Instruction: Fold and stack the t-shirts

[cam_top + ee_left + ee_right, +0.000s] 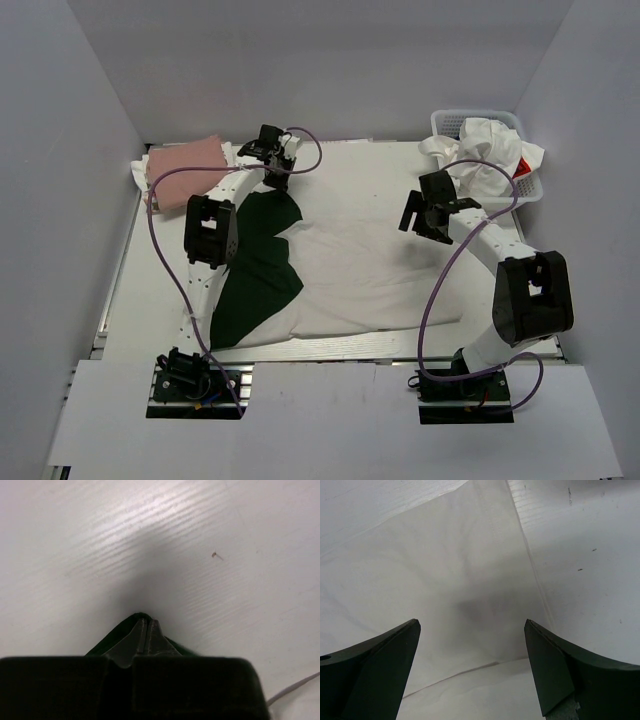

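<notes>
A white t-shirt with dark green sleeves lies spread across the table's middle. My left gripper is at the far end of the green part, shut on it. In the left wrist view its fingertips pinch a fold of dark green cloth just above the bare table. My right gripper hovers open above the shirt's right side. The right wrist view shows its gripper wide apart over white cloth, with nothing between the fingers.
A folded pink shirt sits at the far left corner. At the far right stands a white mesh basket holding crumpled white cloth with a red mark. Bare table shows to the right of the shirt's edge. White walls close in the sides.
</notes>
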{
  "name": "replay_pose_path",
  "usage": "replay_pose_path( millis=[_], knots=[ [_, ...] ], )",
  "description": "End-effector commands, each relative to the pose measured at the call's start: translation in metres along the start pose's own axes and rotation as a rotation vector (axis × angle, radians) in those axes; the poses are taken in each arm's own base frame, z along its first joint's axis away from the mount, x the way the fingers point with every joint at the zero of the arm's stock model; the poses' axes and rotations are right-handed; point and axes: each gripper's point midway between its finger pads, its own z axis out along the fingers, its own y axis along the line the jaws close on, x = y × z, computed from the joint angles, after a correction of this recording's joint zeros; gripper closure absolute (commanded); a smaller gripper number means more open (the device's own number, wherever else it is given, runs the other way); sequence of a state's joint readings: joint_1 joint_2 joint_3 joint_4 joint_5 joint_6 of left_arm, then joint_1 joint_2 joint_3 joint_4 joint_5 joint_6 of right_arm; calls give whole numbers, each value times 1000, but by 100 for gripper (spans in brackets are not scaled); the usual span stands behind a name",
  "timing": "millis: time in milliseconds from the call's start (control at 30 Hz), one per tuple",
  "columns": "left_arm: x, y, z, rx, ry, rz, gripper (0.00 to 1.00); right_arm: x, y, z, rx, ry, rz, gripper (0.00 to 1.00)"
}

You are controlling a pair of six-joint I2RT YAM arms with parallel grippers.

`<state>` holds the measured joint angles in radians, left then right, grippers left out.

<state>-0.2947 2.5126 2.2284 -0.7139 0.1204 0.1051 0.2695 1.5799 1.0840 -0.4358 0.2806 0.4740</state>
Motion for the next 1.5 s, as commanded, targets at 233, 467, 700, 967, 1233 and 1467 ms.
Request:
replay_pose_path(
  millis=[233, 467, 700, 967, 1233, 1467],
  knots=[
    [-104, -60, -74, 59, -406, 352, 100, -12, 6, -3, -43, -49, -29, 10],
    [-113, -47, -51, -66, -394, 329, 7, -10, -1, -5, -13, -47, -29, 10],
    [-123, 25, -83, -357, -431, -69, 0, -15, -2, -9, 0, -55, 1, 10],
    [-92, 77, -73, -403, -360, -340, 0, -22, -15, -5, 104, -52, 100, 10],
    [-83, 74, -34, -261, -354, -341, 0, -32, -8, 5, 76, -58, 214, 10],
    [-58, 86, 11, -313, -297, -371, 16, -44, -13, 2, 99, -89, 226, 10]
  ],
)
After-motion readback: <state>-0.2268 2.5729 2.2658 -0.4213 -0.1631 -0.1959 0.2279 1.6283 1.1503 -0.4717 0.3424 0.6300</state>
